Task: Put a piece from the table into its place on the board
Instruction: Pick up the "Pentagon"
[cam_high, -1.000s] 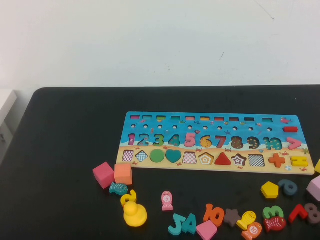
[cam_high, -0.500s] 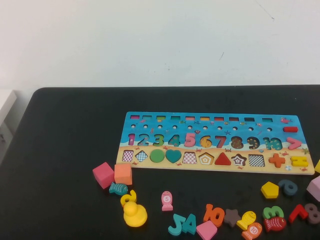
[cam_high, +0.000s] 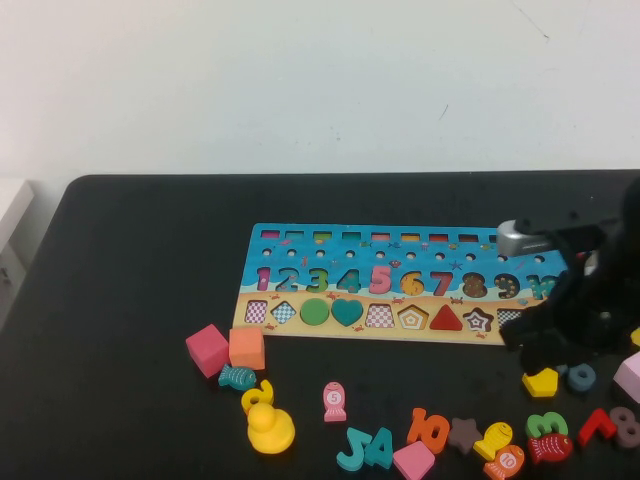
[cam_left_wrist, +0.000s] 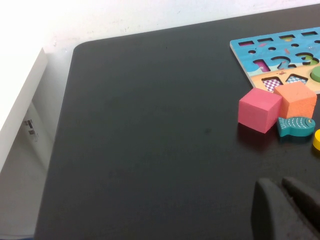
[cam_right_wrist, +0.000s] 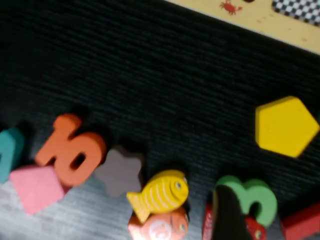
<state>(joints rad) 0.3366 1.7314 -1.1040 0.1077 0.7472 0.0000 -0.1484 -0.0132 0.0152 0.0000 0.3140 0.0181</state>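
Both grippers (cam_left_wrist: 285, 210) (cam_right_wrist: 227, 215) off the board (cam_high: 300, 300) — heart (cam_high: 347, 312) seated.

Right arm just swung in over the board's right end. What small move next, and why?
Probably lower the right hand toward the yellow pentagon: it lies loose just below the arm, and the board's pentagon slot is empty. The left hand sits parked far left.

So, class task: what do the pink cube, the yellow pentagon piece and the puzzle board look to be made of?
Pink cube: likely painted wood or foam, matte, crisp edges. Yellow pentagon: thick flat piece, probably painted wood, even matte colour. Board: looks like printed wood with cut-out recesses. Right gripper hovers over the pentagon; left gripper is parked near the table's left.
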